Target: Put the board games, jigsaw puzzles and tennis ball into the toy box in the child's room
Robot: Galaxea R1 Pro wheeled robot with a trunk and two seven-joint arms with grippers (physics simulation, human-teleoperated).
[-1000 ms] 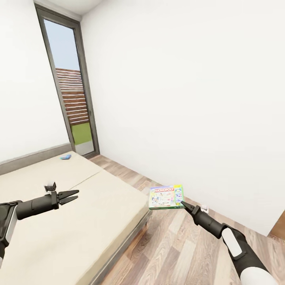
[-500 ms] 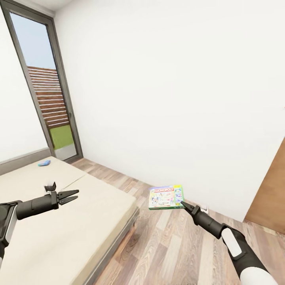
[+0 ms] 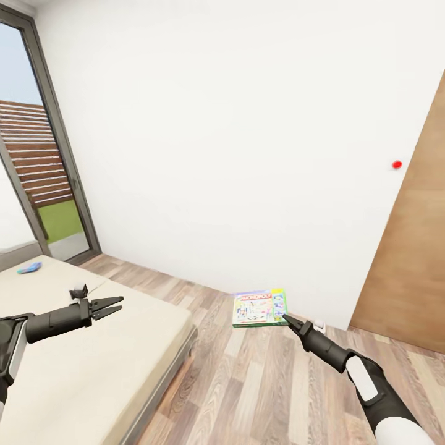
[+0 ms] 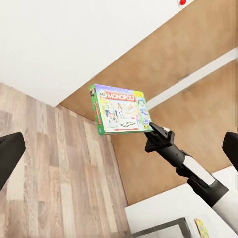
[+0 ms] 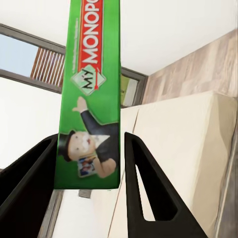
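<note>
A green Monopoly board game hangs flat above the wooden floor, held by its corner in my right gripper, which is shut on it. The right wrist view shows the box's green edge clamped between the two black fingers. From the left wrist view the same box and the right arm are seen. My left gripper is open with nothing in it, hovering over the beige bed. A small blue board game lies at the far end of the bed.
A white wall faces me, with a brown wooden door at the right and a red dot beside it. A tall glass door stands at the left. Wooden floor runs between bed and wall.
The whole view has swung to the right: the glass door and bed slid left and the brown door came in. Both arms and the held box keep their places in the picture.
</note>
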